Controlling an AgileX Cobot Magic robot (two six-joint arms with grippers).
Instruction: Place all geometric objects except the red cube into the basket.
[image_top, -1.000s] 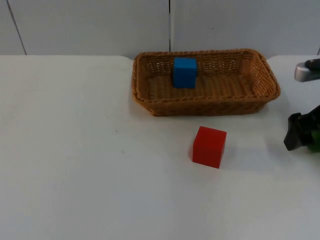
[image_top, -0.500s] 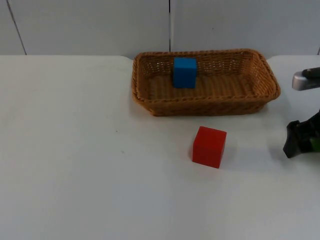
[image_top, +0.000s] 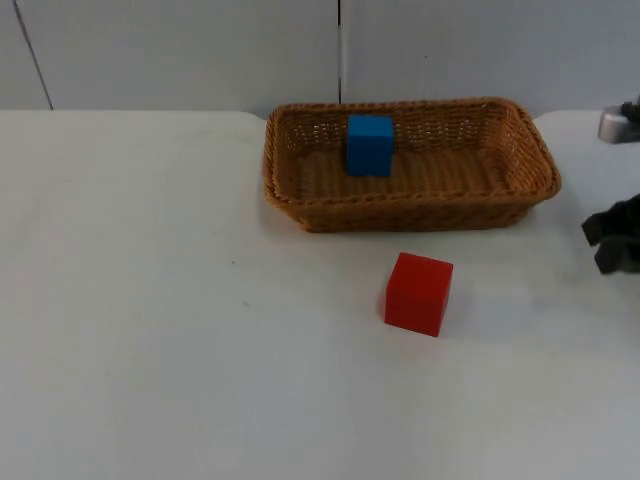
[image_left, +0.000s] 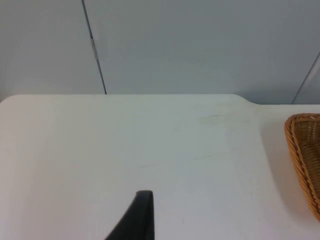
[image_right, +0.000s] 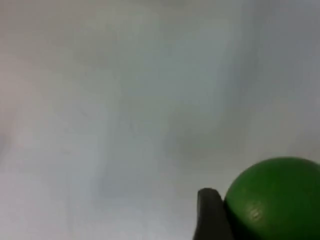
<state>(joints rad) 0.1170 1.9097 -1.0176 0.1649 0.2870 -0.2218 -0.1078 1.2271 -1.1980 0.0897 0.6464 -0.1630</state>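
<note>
Table (image_top: 150, 350) room is wide open around our wicker basket (image_top: 535, 190), which holds the blue cube (image_top: 369, 144).
Red cube (image_top: 418, 292) stays out; our right gripper (image_top: 618, 240), at the table's right edge, grips the green ball (image_right: 272, 200), likely slick and rolling, so we'd squeeze across its middle. Left gripper (image_left: 135, 220) waits; we cannot tell its opening.

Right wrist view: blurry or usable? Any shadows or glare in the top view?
Right wrist view: soft throughout, though the green ball beside the right gripper's fingertip still reads. Top view: sharp, even light, faint shadows under the red cube and the basket, no glare.
</note>
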